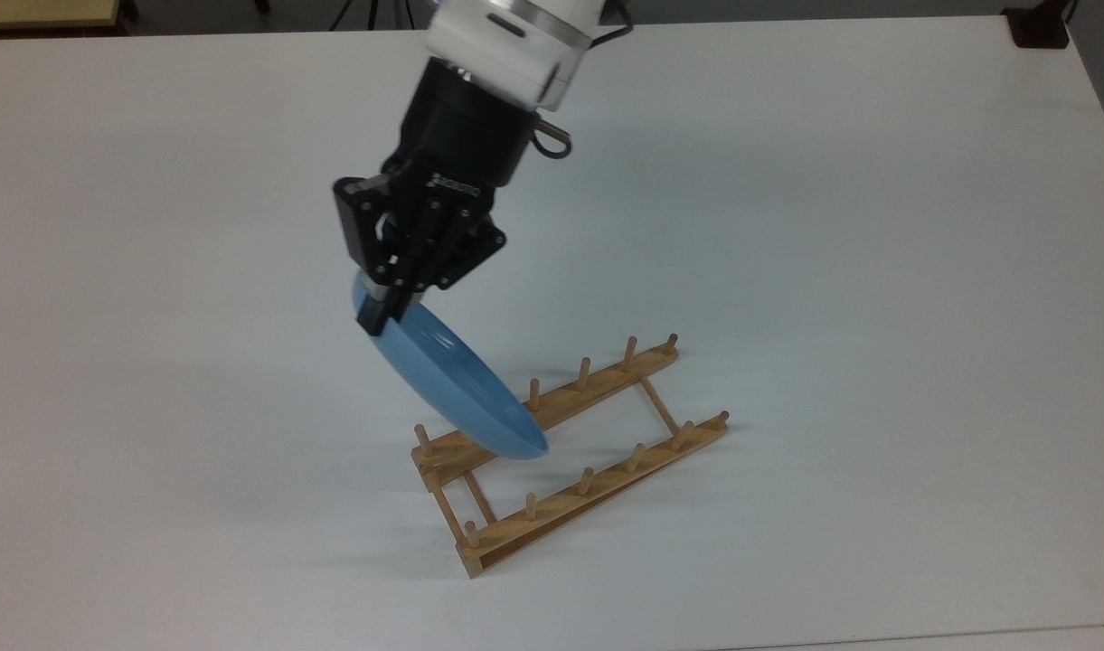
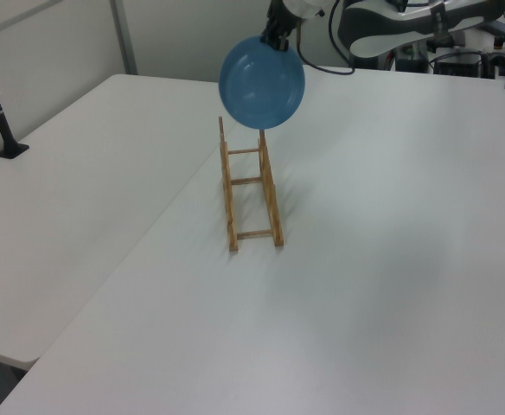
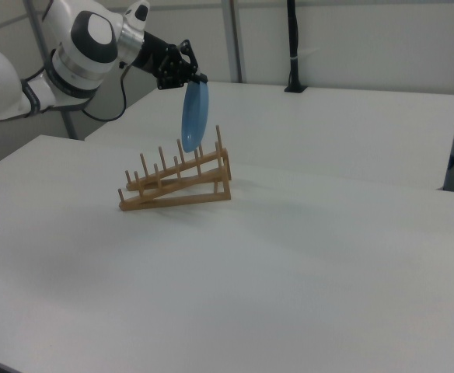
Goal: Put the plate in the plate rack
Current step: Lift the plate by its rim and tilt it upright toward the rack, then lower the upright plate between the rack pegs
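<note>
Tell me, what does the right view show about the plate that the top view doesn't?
The right view sees the plate edge-on: upright, hanging above the plate rack, which slopes up at one end. The top view shows the plate overlapping one rail of the rack, between pegs. Both show the claw shut on the plate's upper rim, over a white table.
</note>
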Robot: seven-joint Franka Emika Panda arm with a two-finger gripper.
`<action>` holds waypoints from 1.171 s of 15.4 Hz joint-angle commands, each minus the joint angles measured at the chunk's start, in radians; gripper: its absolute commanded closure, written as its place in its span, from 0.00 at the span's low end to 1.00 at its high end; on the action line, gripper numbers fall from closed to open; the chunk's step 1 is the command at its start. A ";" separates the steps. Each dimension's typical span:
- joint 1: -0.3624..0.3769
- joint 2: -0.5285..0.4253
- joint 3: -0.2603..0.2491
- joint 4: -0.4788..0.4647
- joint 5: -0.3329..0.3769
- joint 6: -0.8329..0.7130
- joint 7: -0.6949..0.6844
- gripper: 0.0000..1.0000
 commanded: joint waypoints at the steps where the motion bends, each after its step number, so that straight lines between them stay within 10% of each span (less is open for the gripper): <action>1: 0.042 0.014 -0.010 0.033 -0.040 -0.049 0.032 1.00; 18: 0.058 0.100 0.038 0.034 -0.230 -0.051 0.141 0.99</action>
